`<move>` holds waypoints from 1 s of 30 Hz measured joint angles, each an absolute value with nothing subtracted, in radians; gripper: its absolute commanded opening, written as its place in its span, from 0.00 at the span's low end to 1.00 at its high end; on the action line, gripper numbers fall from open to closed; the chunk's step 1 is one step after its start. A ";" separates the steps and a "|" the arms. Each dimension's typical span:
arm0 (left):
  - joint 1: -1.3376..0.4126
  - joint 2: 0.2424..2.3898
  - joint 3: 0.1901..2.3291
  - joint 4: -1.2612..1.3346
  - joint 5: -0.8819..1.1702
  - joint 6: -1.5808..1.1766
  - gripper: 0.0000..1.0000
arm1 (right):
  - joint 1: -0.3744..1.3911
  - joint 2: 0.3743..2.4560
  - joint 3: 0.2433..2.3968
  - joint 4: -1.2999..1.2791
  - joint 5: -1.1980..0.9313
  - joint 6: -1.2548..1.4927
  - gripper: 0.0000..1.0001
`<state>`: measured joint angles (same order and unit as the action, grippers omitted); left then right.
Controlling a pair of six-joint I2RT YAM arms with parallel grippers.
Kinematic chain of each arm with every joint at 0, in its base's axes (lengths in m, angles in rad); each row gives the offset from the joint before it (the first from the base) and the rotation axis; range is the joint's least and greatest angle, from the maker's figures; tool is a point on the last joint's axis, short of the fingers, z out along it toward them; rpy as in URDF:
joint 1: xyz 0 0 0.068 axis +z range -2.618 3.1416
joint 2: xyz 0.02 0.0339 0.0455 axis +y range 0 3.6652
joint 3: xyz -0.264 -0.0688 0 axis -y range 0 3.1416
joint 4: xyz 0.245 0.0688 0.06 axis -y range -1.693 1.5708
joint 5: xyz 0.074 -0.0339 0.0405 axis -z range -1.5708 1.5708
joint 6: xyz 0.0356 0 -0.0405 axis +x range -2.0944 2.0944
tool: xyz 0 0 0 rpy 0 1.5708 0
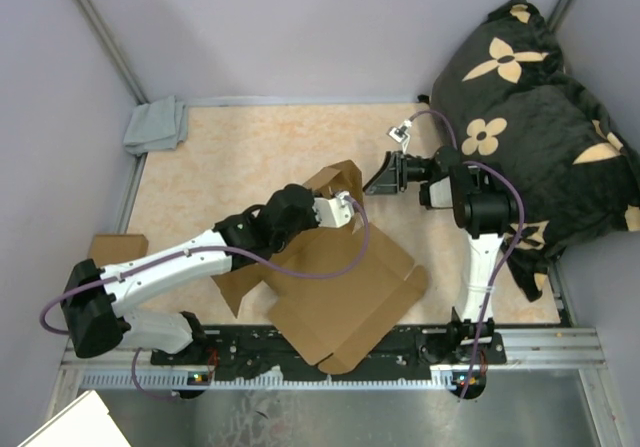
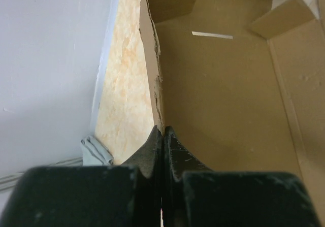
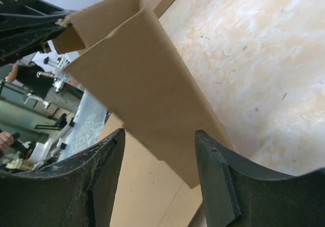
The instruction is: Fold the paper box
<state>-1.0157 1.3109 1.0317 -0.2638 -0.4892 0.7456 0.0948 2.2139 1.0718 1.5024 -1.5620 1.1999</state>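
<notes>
Box [image 1: 340, 307] sits on the surface [image 1: 230, 157], one wall [image 1: 338, 182] raised, left jaws clamped on its edge. Right jaws hang open just beside. Best hold that wall upright while right presses the crease square.

Lilac walls [image 1: 300, 27], marbled tabletop [image 1: 260, 147] — floral cushion [image 1: 540, 117]

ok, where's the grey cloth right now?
The grey cloth sits at the far-left corner of the table in the top view, apart from the paper box.
</notes>
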 measured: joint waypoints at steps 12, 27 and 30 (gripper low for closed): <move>-1.041 1.308 0.971 -0.214 -0.560 0.767 0.00 | 0.109 2.202 1.077 1.504 -1.562 1.178 0.57; -1.048 1.123 0.769 0.018 -0.587 0.914 0.00 | 0.031 2.185 1.211 1.504 -1.498 1.244 0.62; -1.048 1.124 0.769 0.049 -0.586 0.923 0.00 | 0.021 2.146 1.305 1.491 -1.439 1.260 0.64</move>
